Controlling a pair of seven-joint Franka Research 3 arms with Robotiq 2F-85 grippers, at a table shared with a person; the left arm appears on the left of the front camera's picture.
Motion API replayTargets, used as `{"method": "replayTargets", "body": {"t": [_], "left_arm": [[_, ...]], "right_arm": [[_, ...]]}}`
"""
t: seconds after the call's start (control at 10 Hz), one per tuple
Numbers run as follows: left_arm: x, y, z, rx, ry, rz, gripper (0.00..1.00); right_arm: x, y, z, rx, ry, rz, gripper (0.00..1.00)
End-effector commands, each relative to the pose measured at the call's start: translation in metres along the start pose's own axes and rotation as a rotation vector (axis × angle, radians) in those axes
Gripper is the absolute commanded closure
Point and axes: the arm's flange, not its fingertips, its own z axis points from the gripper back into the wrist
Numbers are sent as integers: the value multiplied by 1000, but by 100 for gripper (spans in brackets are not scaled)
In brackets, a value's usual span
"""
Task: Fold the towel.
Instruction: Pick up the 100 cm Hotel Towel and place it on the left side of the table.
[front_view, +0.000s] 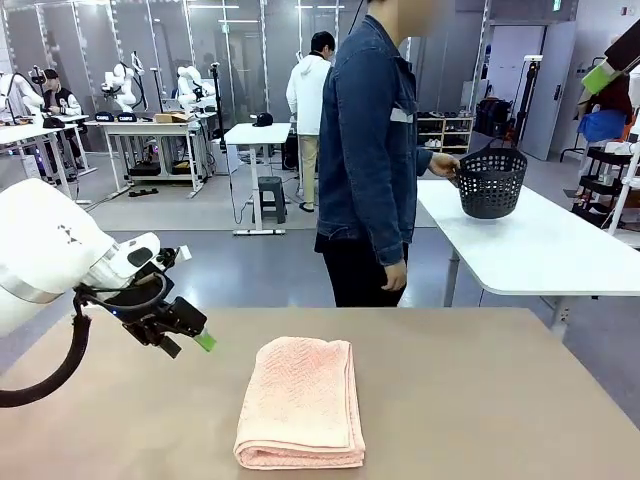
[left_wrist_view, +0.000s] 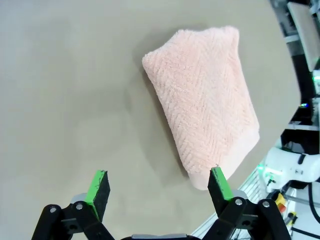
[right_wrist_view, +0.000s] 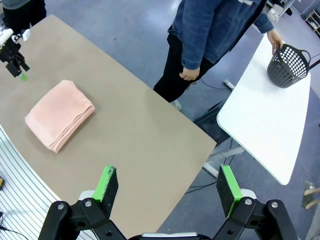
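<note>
The towel (front_view: 300, 402) lies folded in a neat stack on the table (front_view: 480, 400), both grippers are open and empty, so best leave it alone.

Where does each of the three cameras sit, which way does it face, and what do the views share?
Front view: between the arms, facing the person; left gripper open beside the folded towel.
Left wrist view: looks down past its open gripper at the towel.
Right wrist view: high above the table, open right gripper below, the basket farther off.
All share the towel.
</note>
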Motion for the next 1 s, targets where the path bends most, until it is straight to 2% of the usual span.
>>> {"method": "replayTargets", "body": {"t": [0.0, 0.5, 0.6, 0.7, 0.9], "left_arm": [[2, 2, 6, 5, -22, 9, 0], [2, 4, 5, 10, -11, 7, 0], [3, 6, -2, -128, -34, -67, 0], [3, 8, -12, -115, -22, -57, 0], [-2, 10, -28, -131, -65, -22, 0]], "right_arm": [[-1, 0, 1, 0, 4, 9, 0], [-1, 0, 1, 0, 4, 9, 0], [-1, 0, 1, 0, 4, 9, 0], [-1, 0, 1, 0, 4, 9, 0], [-1, 0, 1, 0, 4, 9, 0]]}}
